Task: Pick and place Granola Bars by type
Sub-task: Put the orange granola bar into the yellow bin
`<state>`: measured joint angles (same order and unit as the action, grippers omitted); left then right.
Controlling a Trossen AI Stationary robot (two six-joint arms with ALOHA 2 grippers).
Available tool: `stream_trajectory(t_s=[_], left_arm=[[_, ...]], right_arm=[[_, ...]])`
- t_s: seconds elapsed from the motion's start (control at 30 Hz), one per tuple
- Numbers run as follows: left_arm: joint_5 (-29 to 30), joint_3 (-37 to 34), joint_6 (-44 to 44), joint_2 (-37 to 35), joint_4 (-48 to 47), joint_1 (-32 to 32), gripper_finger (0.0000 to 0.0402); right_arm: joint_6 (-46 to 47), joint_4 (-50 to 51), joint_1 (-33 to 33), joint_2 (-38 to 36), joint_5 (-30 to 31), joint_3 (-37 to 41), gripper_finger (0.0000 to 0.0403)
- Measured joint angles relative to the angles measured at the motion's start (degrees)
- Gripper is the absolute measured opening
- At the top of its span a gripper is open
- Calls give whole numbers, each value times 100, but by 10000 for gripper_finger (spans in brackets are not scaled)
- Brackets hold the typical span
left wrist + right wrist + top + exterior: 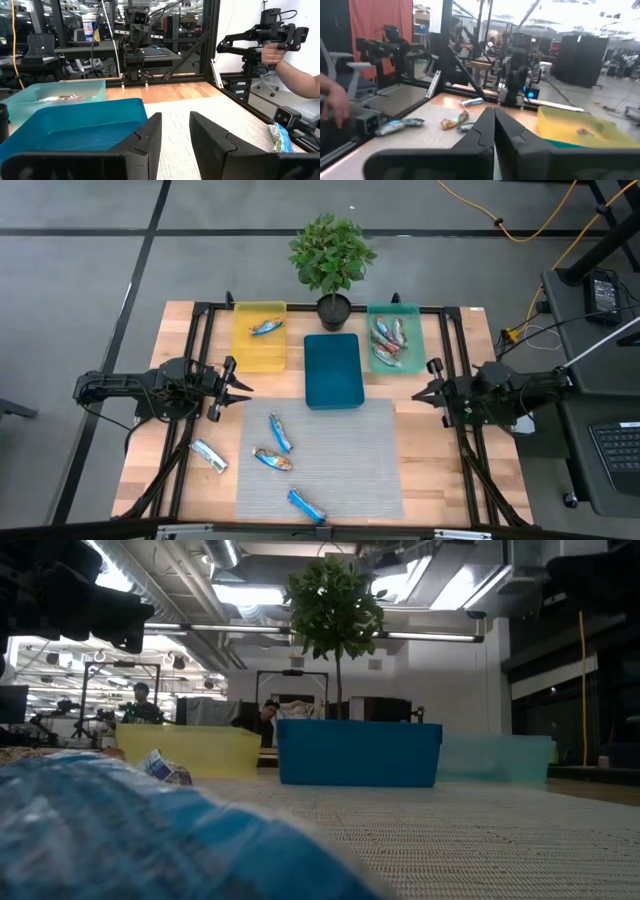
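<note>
Four granola bars lie loose on the table. A blue-and-white one (279, 432), a red-orange one (272, 459) and a bright blue one (306, 505) rest flat on the grey mat. A silvery one (209, 455) lies on the bare wood. One bar (265, 327) lies in the yellow tray (243, 350). Several red-orange bars (388, 340) lie in the teal tray (410, 360). My left gripper (238, 388) hovers open over the table's left side, clear of every bar. My right gripper (418, 392) hovers shut over the right side, holding nothing. The right wrist view shows the red-orange bar (455, 120) beyond my shut fingers (494, 125).
A dark blue tray (332, 370) stands between the yellow and teal trays, with a potted plant (332, 255) behind it. A black frame runs along the table's edges. A person's hand (282, 55) holds a device beyond the table. A bar (120, 830) lies right before the low camera.
</note>
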<state>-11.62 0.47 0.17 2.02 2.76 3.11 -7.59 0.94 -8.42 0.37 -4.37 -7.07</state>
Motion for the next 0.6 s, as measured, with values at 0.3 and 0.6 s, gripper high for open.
stream_trajectory(t_s=[0.3,0.6], left_arm=[[-2,1,-1,1,0,-1,97],[-4,2,1,1,0,-1,94]], right_arm=[[-322,325,6,-28,177,109,10],[-183,356,6,8,323,455,7]])
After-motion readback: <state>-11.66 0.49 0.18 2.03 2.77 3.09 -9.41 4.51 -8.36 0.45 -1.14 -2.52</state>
